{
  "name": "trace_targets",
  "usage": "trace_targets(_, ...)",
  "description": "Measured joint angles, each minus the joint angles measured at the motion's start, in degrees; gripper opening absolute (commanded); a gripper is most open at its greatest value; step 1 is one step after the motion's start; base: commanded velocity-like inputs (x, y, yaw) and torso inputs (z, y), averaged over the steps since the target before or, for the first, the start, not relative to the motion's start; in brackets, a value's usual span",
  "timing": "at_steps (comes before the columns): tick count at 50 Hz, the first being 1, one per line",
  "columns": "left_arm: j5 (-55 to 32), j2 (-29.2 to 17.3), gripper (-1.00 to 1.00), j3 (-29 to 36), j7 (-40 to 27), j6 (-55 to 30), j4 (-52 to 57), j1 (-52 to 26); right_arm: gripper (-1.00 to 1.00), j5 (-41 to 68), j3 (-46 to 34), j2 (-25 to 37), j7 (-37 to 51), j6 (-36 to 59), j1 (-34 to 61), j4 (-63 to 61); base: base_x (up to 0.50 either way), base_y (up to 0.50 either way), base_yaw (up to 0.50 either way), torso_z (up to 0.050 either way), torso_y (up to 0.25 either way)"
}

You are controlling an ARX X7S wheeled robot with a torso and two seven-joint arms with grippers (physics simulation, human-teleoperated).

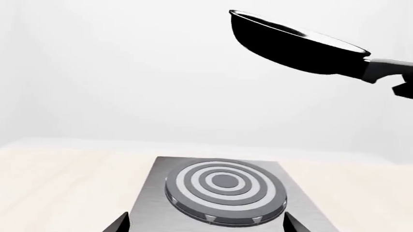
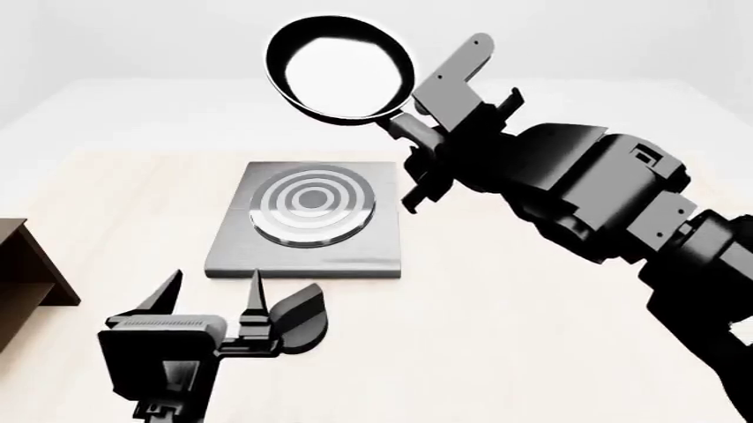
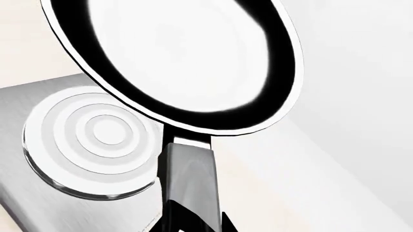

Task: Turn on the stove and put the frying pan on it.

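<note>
The stove [image 2: 309, 231] is a flat grey metal plate with a ringed round burner [image 2: 310, 208], lying on the pale table. It also shows in the left wrist view [image 1: 223, 193] and the right wrist view [image 3: 58, 159]. The frying pan [image 2: 341, 69] is black with a pale glossy inside, held in the air above and behind the stove. My right gripper [image 2: 412, 141] is shut on its handle [image 3: 190, 179]. The pan shows high in the left wrist view [image 1: 293, 43]. My left gripper [image 2: 212, 295] is open and empty, just in front of the stove. The knob is visible at the front of the stove, beside my left gripper.
A dark brown wooden shelf [image 2: 26, 273] stands at the left edge of the table. The pale table top [image 2: 506, 308] stretches out to the right of the stove, under my right arm.
</note>
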Motion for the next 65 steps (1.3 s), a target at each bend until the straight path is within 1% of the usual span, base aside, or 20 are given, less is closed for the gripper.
trace_targets(18,-2.34,-0.14,1.00,-0.53,1.30,1.66,0.27,0.64,-1.00,-1.18,-1.00,-3.37,-0.15,-1.96,-1.81,1.43,0.00,0.00,0.00,0.001,0.002)
trace_targets(48,-2.03,-0.42,1.00,-0.28,1.87,4.09,0.03,1.07,-1.00,-2.88,-0.76,-8.60,1.38,-4.26,-3.67,6.88,0.00,0.00,0.00,0.000,-0.250)
trace_targets(65,-2.76,-0.45,1.00,-0.36,0.66,2.64,-0.04,0.75,-1.00,-3.26,0.06,-12.07,3.39,-5.06,-3.92,10.24,0.00,0.00,0.00,0.000,0.000)
